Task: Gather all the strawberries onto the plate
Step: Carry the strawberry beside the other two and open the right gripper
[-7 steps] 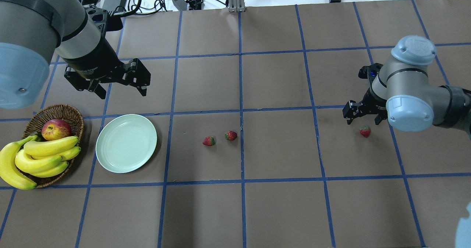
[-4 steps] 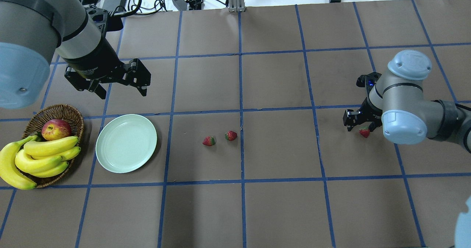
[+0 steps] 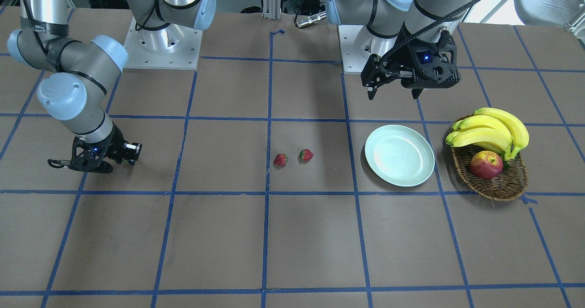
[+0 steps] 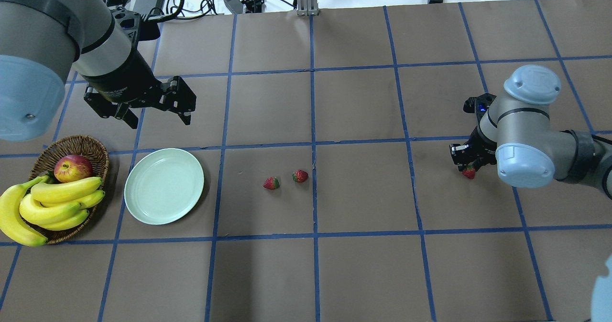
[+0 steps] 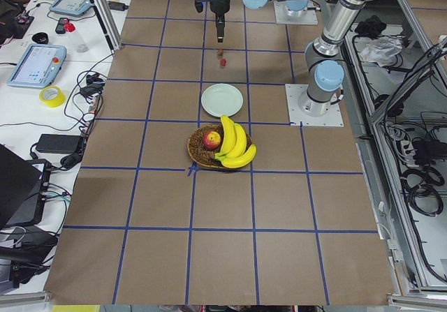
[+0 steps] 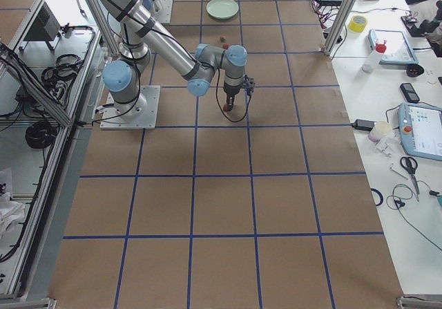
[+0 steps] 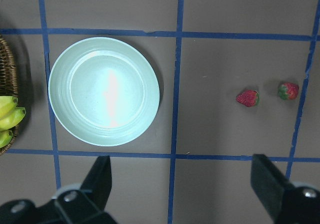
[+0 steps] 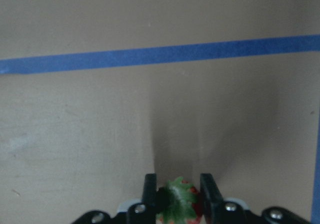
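My right gripper (image 4: 469,168) is down at the table on the right side, jaws clenched on the right berry (image 8: 175,203). The wrist view shows a finger pressed to each flank with the leafy top between them. I can't tell whether it has left the table yet. One middle berry (image 4: 271,183) and its neighbour (image 4: 300,176) lie near each other but apart at mid-table, well right of the plate (image 4: 164,186). The plate sits bare at the left, just beside the basket (image 4: 76,141). The left gripper (image 4: 158,120) hangs released and empty on the far side of the plate.

For this lift I'd keep the squeeze light, since a small rounded berry could squirt out of flat fingers. I'd also rise straight up before travelling. The carry to the plate is long and leftward, so I'd clear the middle berries with height to spare. The left arm by the plate also needs a wide berth. I'd let go low over the plate's middle so the berry can't roll past the rim.

A second ago this gripper stood just to the far side of the berry, which lay in plain sight. A moment later it straddled the berry with its jaws wide. Now the jaws are drawn in and the berry sits a touch further left, half hidden under the fingers. The left arm, plate and middle berries have not moved.
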Robot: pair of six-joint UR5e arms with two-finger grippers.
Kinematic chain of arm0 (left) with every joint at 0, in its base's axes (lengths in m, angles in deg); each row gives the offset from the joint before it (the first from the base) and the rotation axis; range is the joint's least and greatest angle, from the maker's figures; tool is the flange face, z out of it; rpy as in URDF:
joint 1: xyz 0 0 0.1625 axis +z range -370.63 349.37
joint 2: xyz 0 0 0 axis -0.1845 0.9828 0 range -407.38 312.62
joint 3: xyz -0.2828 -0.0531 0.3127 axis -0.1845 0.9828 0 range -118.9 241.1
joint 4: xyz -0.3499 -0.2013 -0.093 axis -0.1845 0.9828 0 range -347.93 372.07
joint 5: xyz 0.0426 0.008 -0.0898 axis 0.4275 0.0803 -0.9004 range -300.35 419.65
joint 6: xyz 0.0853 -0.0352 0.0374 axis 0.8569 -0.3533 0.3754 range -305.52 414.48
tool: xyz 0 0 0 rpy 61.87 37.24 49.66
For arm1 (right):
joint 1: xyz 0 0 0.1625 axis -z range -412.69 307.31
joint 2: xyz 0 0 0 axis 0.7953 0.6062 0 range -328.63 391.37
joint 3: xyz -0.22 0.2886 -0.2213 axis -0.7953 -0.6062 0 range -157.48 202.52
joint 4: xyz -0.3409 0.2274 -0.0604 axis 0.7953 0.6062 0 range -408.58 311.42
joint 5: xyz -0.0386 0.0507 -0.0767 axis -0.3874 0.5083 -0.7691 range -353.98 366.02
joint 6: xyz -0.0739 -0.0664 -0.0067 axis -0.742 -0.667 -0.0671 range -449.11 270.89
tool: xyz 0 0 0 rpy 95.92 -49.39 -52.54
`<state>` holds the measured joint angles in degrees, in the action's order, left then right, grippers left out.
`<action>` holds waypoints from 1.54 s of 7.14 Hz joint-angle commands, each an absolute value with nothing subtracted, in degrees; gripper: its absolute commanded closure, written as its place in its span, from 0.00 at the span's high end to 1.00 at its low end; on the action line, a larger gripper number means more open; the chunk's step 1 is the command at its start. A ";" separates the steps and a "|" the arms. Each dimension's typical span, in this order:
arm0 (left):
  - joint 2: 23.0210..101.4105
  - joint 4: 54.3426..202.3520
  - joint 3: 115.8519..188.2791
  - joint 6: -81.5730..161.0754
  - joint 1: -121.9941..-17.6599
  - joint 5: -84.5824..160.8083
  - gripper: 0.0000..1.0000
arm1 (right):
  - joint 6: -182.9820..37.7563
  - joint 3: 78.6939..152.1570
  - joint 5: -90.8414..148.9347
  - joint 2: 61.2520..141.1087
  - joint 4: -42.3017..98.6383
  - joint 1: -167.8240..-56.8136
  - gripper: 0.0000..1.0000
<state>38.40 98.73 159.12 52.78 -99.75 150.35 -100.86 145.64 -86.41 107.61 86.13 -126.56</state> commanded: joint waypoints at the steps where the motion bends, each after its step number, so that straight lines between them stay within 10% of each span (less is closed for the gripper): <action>1: 38.49 98.73 159.18 52.72 -99.84 150.35 1.00 | -99.14 142.51 -85.83 108.27 82.84 -127.65 0.22; 11: 38.40 98.90 159.88 52.90 -99.93 150.79 1.00 | -57.12 119.38 -65.19 95.02 80.79 -165.07 0.22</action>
